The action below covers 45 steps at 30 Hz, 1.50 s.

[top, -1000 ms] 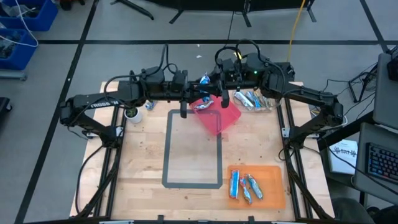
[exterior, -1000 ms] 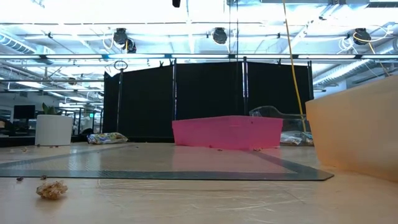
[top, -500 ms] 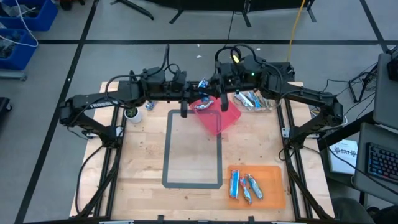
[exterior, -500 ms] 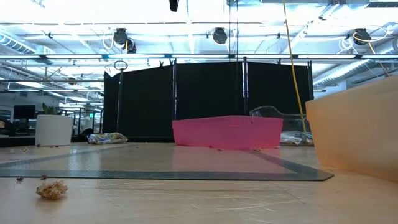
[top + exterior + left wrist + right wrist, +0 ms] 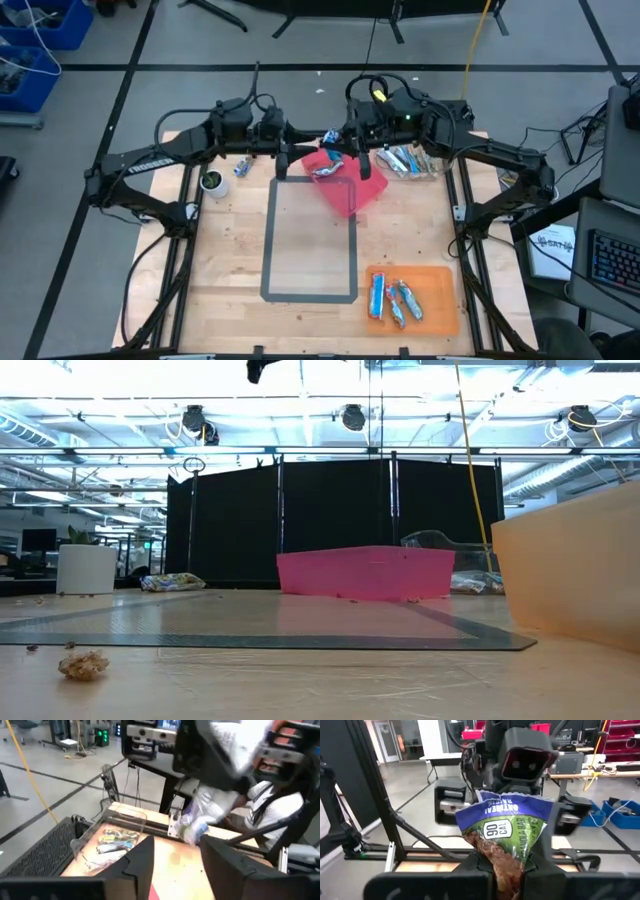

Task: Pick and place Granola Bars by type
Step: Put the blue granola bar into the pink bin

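Observation:
My right gripper is up in the air over the table's far side, shut on a blue-and-green granola bar. My left gripper is open, level with it and to its left, facing the bar across a gap. Another bar lies in the pink bin. Three blue bars lie in the orange tray. More bars lie in a clear container at the far right. One bar lies on the table by the white cup. My right gripper pinches the bar's lower end between its two fingers. The fingers reach level toward the table's left. The bar stands upright above them, lifted clear of the table, its printed face toward the wrist camera.
A grey taped rectangle marks the table's middle. The pink bin stands at its far right corner, the orange tray near the right front. A crumb lies near the front edge. A person sits off the table's near right corner.
My left gripper has drawn back from the bar toward the table's left edge, and the gap between the two grippers has widened. My right gripper has stayed nearly in place, shut on the bar.

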### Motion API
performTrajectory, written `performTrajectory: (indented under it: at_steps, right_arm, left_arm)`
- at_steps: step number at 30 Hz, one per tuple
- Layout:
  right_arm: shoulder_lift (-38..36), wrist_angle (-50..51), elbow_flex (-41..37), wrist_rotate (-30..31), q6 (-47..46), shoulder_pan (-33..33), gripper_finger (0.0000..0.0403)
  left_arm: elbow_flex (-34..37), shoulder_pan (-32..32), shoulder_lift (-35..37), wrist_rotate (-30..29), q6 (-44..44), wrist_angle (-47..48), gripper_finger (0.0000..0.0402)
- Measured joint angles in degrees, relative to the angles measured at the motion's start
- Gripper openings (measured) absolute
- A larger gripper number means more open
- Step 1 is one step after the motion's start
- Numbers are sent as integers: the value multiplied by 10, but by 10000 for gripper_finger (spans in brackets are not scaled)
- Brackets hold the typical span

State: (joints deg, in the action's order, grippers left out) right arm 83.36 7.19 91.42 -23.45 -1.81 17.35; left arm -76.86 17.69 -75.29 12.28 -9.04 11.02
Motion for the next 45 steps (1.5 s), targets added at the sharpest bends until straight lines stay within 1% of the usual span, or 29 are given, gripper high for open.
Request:
performTrajectory:
  at_steps: [2,5,7,10,12,16,22,28,35,38,42,45]
  right_arm:
    - [-4,6,0,-4,2,8,6]
    - [-5,21,0,-7,15,21,6]
    - [-3,39,0,-7,43,27,6]
    - [1,63,0,-7,90,39,5]
    - [2,88,0,0,114,49,5]
    - [3,136,0,37,171,68,5]
    - [10,205,0,86,283,86,4]
    - [38,278,0,102,369,90,4]
    - [81,344,0,117,412,80,4]
    - [96,359,0,120,422,70,4]
    - [117,382,0,146,436,52,4]
    - [134,392,0,149,446,39,4]
  left_arm:
    - [-1,3,3,11,10,7,180]
    - [0,15,23,17,17,52,202]
    - [-2,21,31,18,13,56,212]
    - [0,38,48,17,8,89,220]
    - [-1,43,58,21,0,98,219]
    - [-1,56,73,38,-16,129,212]
    - [-1,62,80,47,-17,165,199]
    - [-1,62,79,42,-18,174,191]
    - [-1,63,79,26,-17,175,195]
    - [-1,63,79,26,-17,175,195]
    - [-1,63,79,26,-18,175,196]
    - [-1,63,79,26,-19,175,196]
